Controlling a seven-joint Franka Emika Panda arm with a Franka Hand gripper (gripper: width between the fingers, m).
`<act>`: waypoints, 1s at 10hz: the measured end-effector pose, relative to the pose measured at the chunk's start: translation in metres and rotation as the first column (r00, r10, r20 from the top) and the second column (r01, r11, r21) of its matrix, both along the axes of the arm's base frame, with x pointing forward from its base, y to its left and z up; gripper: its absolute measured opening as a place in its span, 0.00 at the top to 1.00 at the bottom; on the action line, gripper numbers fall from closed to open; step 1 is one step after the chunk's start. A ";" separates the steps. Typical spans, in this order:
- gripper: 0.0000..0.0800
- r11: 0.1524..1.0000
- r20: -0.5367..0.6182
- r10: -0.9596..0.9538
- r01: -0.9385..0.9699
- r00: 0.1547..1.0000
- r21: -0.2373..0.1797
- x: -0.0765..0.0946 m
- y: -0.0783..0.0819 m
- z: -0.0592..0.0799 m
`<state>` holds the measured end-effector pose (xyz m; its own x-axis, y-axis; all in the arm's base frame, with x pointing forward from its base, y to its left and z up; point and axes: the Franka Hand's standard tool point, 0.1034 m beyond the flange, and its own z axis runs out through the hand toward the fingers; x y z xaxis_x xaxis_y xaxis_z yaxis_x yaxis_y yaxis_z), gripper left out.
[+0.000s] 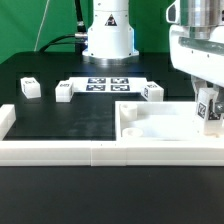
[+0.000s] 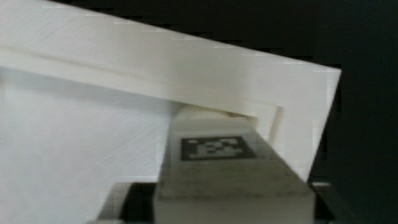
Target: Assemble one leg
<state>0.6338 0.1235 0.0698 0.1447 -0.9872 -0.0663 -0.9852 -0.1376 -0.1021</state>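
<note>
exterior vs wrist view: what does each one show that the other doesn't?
Exterior view only: three loose legs on the table, the marker board, the arm's base, and more of the outline of the white body.
Wrist view only: the held leg close up, tag sharp, right at a raised corner of the white body. Whether they touch cannot be told.
Both: the gripper shut on that leg, over the white body.

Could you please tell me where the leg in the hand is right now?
The leg is at the exterior view's far right, gripped by the hand, at a corner of the white body.
</note>
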 end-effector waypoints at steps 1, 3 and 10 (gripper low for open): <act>0.63 1.000 0.001 0.003 -0.003 1.000 0.000 0.000 0.000 0.000; 0.37 1.000 0.002 0.019 -0.019 1.000 0.000 0.000 0.000 0.000; 0.19 0.793 0.004 0.607 -0.606 0.794 -0.062 -0.002 0.003 -0.001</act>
<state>0.6317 0.1266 0.0690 0.7159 -0.6982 -0.0042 -0.6952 -0.7122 -0.0969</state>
